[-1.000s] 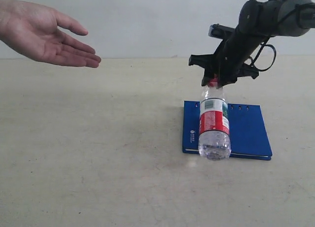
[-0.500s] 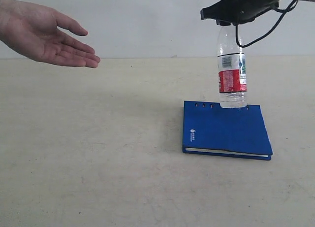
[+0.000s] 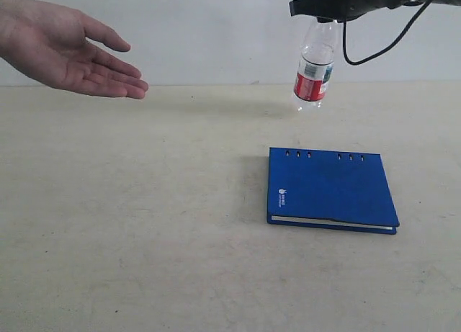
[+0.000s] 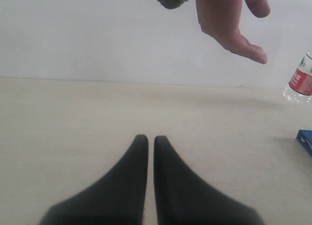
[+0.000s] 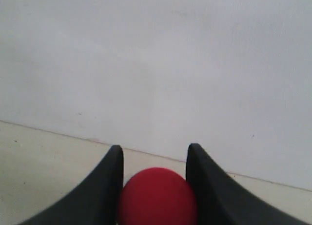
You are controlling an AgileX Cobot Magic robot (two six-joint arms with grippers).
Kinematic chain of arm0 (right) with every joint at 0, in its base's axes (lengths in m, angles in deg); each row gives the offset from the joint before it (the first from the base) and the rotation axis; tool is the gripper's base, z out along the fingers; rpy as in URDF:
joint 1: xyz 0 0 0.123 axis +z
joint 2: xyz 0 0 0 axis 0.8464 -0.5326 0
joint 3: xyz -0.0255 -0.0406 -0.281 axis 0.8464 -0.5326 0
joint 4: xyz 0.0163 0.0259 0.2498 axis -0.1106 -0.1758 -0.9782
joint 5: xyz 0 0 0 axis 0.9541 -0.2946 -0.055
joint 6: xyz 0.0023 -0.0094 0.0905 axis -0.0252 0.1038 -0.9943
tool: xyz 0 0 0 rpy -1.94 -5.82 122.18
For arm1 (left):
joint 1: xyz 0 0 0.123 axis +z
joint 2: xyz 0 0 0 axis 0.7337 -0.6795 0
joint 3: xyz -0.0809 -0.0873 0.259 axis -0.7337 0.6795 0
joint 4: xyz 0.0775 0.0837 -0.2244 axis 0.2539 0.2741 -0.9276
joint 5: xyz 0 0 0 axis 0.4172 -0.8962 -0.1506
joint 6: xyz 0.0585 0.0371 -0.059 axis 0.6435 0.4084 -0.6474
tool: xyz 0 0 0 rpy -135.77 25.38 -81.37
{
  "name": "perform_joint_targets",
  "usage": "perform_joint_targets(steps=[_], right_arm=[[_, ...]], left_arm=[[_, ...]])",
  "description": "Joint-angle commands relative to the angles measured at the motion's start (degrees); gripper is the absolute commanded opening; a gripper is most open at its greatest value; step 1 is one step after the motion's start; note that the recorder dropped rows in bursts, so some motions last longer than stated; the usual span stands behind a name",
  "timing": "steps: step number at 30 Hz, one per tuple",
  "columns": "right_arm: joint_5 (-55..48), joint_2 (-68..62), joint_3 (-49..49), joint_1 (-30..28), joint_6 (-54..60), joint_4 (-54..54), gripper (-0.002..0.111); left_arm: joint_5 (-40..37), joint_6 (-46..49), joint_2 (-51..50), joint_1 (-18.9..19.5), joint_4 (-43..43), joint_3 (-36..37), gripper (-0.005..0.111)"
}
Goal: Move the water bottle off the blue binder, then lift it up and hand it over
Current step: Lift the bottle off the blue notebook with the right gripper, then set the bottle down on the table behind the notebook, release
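Note:
The water bottle (image 3: 315, 67) hangs low over the table behind the binder, tilted, its bottom swung toward the left. My right gripper (image 3: 325, 15) is shut on its neck; the red cap (image 5: 157, 195) sits between the two fingers. The bottle's lower part (image 4: 300, 81) also shows at the edge of the left wrist view. The blue binder (image 3: 330, 189) lies flat on the table with nothing on it, and one corner (image 4: 305, 138) shows in the left wrist view. My left gripper (image 4: 147, 138) is shut and empty, low over the table, and does not show in the exterior view.
An open human hand (image 3: 68, 52) is held palm up at the upper left, above the table and left of the bottle; the hand (image 4: 229, 20) also shows in the left wrist view. A black cable (image 3: 374, 50) loops under the right arm. A white wall stands behind the beige table (image 3: 144, 224).
The right gripper has carried the bottle from just above the binder back and to the left, to low over the table behind the binder. The bottle now swings tilted. The hand holds still.

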Motion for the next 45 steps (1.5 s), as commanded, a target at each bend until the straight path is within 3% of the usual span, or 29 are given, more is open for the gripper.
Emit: perform_joint_targets(steps=[1, 6, 9, 14, 18, 25, 30, 32, 34, 36, 37, 45], right_arm=[[-0.35, -1.64, 0.18, -0.08, 0.14, 0.76, 0.000], [1.06, -2.97, 0.18, -0.08, 0.14, 0.76, 0.002], [2.08, -2.97, 0.18, -0.08, 1.73, 0.91, 0.016], [1.58, -1.82, 0.18, -0.08, 6.19, 0.91, 0.054], [1.41, 0.38, 0.18, -0.08, 6.28, 0.91, 0.066], [-1.13, 8.71, 0.18, -0.08, 6.28, 0.91, 0.066], [-16.22, 18.09, 0.18, -0.08, 6.83, 2.21, 0.064], [-24.56, 21.29, 0.18, -0.08, 6.46, 4.74, 0.051], [-30.79, 23.78, 0.18, -0.08, 6.58, 5.41, 0.029], [-32.89, 26.37, 0.18, -0.13, 6.02, 5.41, 0.006], [-33.35, 28.09, 0.18, -0.13, 4.50, 5.28, 0.000], [-24.71, 51.44, 0.18, -0.01, -2.69, 1.12, 0.001]], left_arm=[[0.85, 0.07, 0.14, -0.26, -0.11, -0.03, 0.004], [0.85, 0.07, 0.14, -0.26, -0.11, -0.03, 0.004], [0.85, 0.07, 0.14, -0.26, -0.11, -0.03, 0.004], [0.85, 0.07, 0.14, -0.26, -0.11, -0.03, 0.004], [0.85, 0.07, 0.14, -0.26, -0.11, -0.03, 0.004], [0.85, 0.07, 0.14, -0.26, -0.11, -0.03, 0.004], [0.85, 0.07, 0.14, -0.26, -0.11, -0.03, 0.004], [0.85, 0.07, 0.14, -0.26, -0.11, -0.03, 0.004], [0.85, 0.07, 0.14, -0.26, -0.11, -0.03, 0.004], [0.85, 0.07, 0.14, -0.26, -0.11, -0.03, 0.004], [0.85, 0.07, 0.14, -0.26, -0.11, -0.03, 0.004], [0.85, 0.07, 0.14, -0.26, -0.11, -0.03, 0.004]])
